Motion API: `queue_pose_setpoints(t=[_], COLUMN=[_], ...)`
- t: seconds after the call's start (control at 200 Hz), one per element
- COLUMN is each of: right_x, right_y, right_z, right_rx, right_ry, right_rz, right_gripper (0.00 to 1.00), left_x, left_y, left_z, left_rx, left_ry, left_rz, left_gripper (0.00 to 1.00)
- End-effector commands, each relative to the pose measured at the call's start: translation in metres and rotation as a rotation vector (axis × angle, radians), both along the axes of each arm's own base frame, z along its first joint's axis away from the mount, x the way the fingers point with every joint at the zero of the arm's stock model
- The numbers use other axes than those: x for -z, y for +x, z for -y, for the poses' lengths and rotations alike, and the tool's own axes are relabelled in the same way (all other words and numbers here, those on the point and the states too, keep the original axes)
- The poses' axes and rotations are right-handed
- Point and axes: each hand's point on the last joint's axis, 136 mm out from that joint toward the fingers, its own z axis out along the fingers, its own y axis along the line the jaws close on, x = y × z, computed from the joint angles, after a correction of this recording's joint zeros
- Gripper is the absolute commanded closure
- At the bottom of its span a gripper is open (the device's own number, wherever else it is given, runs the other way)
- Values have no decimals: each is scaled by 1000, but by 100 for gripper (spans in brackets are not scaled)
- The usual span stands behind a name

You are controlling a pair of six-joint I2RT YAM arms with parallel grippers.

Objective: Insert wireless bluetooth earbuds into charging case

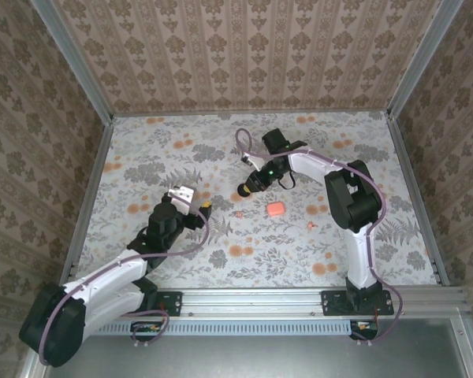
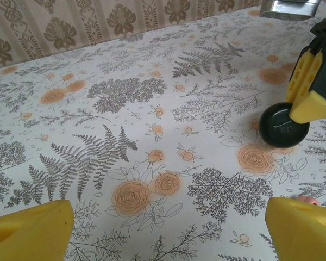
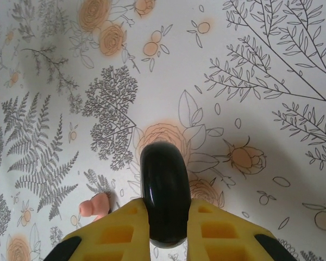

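Currently right gripper (image 3: 167, 217) pinches black disc (image 3: 163, 174) edge-on; left gripper (image 2: 168, 228) gapes empty. We'd park the disc clear of the earbud (image 3: 95, 206).

Table covering (image 1: 284, 260): white, printed with grey ferns and orange roses. Left wall (image 1: 24, 142), far wall (image 1: 252, 55), right wall (image 1: 457, 150): beige damask wallpaper. Aluminium corner post (image 1: 75, 63), far left. Metal rail (image 1: 252, 297) along near edge. Light even.

Overhead camera sees the whole table (image 1: 260, 264); both close wrist cameras share the black disc (image 2: 282, 126) (image 3: 164, 196).
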Motion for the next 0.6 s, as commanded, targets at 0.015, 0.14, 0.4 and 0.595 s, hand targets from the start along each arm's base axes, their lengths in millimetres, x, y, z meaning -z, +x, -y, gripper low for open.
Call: queue_pose_setpoints(t=[0.015,0.14,0.4,0.595], right_x=[12,17,27,29], right_y=[-10,-8,-2,6], right_z=[4,4,6,6], right_rx=[-2,2,23,52], right_ry=[-57,-66,-101,-110], right_rz=[-83,-96,-121,-106], right_gripper=[82,82,77,62], left_x=[3,3,0,2], left_y=[2,2,1,3], left_z=[-3,0,7,10], left_rx=[-14,6,47,55], left_ry=[8,8,11,17], left_rz=[-15,-15,-6,-15], left_gripper=[8,8,8,8])
